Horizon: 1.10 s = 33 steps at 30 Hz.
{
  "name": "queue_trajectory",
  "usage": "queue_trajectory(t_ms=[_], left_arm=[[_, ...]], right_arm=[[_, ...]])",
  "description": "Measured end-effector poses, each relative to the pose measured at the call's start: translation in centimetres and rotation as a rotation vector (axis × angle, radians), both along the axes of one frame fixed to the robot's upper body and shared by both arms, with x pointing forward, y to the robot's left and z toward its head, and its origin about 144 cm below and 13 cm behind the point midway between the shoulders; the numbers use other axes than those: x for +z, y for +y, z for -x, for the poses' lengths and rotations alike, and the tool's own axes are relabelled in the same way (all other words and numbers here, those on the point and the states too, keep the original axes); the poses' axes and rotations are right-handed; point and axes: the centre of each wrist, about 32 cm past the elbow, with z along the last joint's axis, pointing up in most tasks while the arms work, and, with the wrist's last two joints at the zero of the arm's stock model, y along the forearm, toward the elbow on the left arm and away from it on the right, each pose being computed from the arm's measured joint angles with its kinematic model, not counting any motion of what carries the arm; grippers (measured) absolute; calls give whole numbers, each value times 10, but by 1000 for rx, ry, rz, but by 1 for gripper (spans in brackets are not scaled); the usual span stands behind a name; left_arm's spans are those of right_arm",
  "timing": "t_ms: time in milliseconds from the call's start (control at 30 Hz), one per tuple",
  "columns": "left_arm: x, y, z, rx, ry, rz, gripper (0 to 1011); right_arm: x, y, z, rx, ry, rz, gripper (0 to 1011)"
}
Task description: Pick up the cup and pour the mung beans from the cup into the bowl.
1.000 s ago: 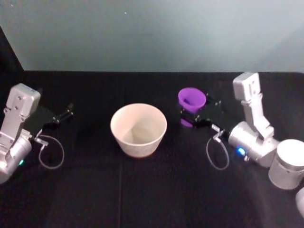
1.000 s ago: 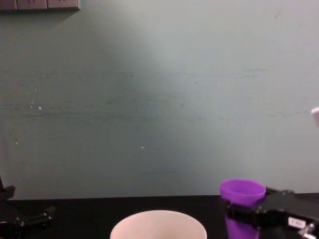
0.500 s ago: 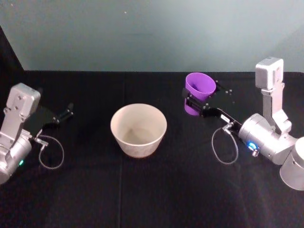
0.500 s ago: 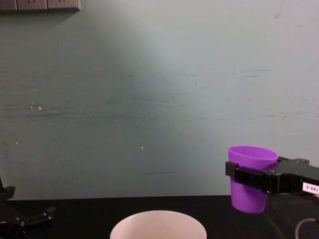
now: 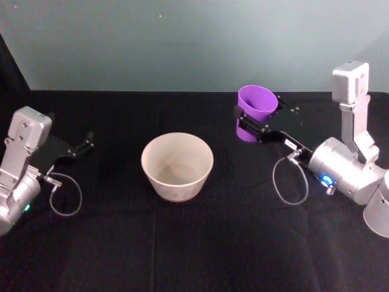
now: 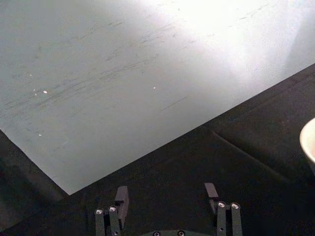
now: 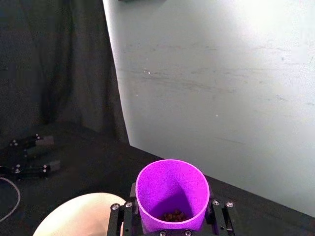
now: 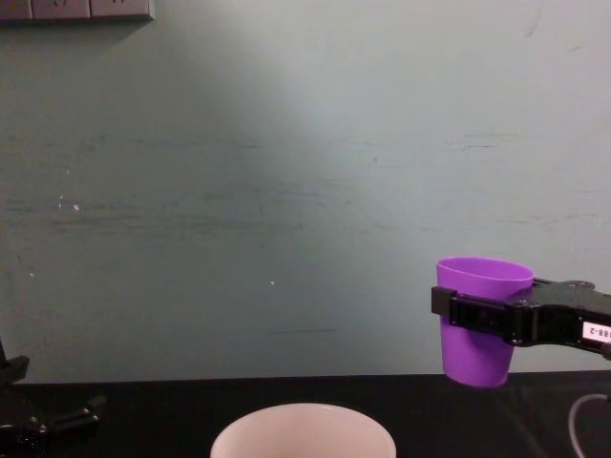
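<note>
Near bowl (image 5: 177,165), right gripper (image 5: 254,126) clasping cup (image 5: 256,109) (beans (image 7: 173,215), perhaps), left gripper (image 5: 89,142) parked

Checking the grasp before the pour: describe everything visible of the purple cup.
The cup is a small, bright purple tumbler, smooth, tapered and handleless, plastic by its look. It is nearly upright in the air above the black table, clamped around its middle by the right gripper, whose black fingers press on opposite sides. Small dark beans lie at its bottom. It hangs to the right of the white bowl, higher than the rim, touching nothing else.
</note>
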Motion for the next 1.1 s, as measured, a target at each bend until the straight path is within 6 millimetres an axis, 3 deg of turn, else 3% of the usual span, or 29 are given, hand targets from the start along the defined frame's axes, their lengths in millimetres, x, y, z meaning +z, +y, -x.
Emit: queue_trajectory(t_ms=[1100], left_arm=[[0, 0, 0, 0, 0, 0, 1000]], right_arm=[[-1, 0, 0, 2, -1, 0, 728]])
